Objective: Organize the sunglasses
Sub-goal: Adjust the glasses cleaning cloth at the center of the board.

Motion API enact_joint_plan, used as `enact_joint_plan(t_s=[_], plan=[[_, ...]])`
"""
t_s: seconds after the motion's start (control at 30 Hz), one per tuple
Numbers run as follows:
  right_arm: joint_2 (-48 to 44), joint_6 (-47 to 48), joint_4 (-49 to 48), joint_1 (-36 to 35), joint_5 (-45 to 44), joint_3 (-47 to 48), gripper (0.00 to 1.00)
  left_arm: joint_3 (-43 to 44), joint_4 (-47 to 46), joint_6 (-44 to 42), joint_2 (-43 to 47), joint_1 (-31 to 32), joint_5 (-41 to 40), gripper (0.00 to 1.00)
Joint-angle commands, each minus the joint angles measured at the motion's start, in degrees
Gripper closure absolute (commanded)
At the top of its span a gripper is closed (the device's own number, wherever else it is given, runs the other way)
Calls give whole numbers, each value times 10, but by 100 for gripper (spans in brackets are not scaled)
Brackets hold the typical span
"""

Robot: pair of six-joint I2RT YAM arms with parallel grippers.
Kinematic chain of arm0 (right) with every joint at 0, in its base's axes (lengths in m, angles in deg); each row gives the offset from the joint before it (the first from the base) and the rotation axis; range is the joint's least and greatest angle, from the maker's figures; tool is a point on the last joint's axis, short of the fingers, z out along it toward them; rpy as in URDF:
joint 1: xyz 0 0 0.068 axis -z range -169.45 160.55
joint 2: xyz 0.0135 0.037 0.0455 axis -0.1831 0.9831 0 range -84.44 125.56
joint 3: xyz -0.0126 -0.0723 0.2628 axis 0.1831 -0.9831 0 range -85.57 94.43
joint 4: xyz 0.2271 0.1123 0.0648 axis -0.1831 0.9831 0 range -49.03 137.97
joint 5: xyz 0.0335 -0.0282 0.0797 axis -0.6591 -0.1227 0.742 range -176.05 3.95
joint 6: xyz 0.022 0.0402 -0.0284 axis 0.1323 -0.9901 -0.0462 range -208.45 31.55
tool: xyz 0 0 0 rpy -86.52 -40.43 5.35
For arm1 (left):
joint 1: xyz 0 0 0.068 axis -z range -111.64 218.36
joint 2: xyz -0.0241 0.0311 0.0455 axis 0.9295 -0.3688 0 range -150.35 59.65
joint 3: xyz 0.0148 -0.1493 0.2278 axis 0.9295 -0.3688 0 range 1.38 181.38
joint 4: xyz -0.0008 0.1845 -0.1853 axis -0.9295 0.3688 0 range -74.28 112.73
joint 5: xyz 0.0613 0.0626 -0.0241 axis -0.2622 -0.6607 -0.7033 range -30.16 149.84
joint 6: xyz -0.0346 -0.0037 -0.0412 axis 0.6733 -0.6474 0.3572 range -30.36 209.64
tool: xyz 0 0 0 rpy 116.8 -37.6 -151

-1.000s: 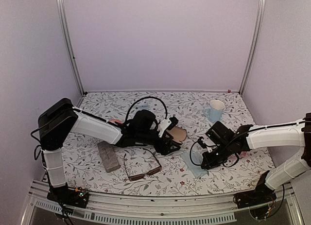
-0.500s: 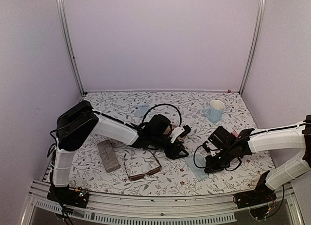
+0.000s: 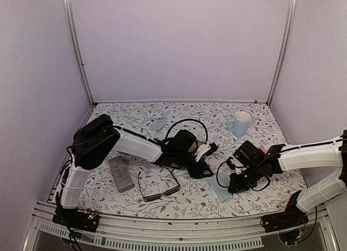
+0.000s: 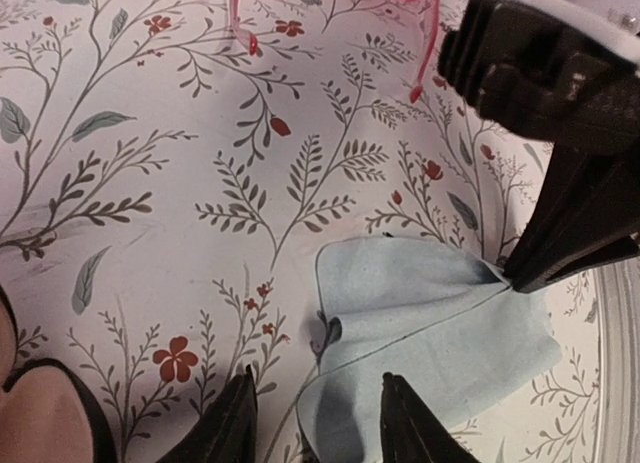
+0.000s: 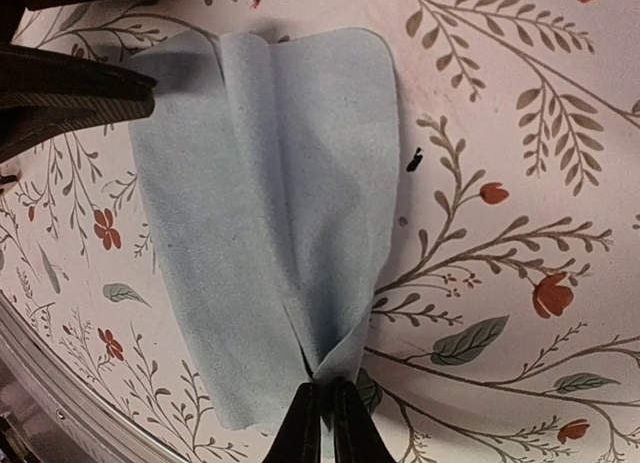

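- We find the right gripper [image 5: 322, 423] pinched tight on one gathered corner of the light-blue cleaning cloth [image 5: 270, 183]; the rest of the cloth lies creased on the flower-printed table [image 4: 150, 183].
- The left gripper [image 4: 320, 423] hangs low over the opposite edge of that cloth; its fingers stand half-spread with the hem between them, and we see nothing clamped.
- The brown-framed sunglasses [image 3: 161, 194] lie unfolded near the front edge, between the grey case [image 3: 121, 174] and the cloth; neither gripper touches them.
- The pink-framed glasses [image 4: 240, 18] lie beyond the cloth in the left wrist view; only the temples and part of a lens show.
- The black oval case [image 4: 35, 428] sits open just beside the left fingers, its tan lining exposed.
- We judge the step in hand to be a two-handed tidying of the cloth; the sunglasses themselves are not yet put away.
- Recommendation: bring the left fingers down on the raised hem, not the flat table; take a single layer squarely, well inside the edge.
- The right pinch should hold until the left grip is sure; otherwise the cloth slumps and the fold is lost.
- Risk noted: the left wrist sits near the open case; a sideways sweep could knock it.
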Motion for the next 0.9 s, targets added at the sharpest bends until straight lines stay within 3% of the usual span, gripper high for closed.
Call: enact_joint_plan(t_s=[0.0, 0.3, 0.73, 0.87], plan=[[-11, 3, -16, 2, 11, -8, 94, 16, 15, -6, -14, 10, 10, 57], [-16, 7, -20, 2, 18, -4, 97, 16, 17, -11, -24, 15, 8, 68], [-17, 12, -3, 6, 1, 6, 92, -10, 5, -18, -3, 16, 8, 98], [-17, 17, 0, 8, -1, 11, 92, -28, -14, -11, 14, 14, 1, 100]])
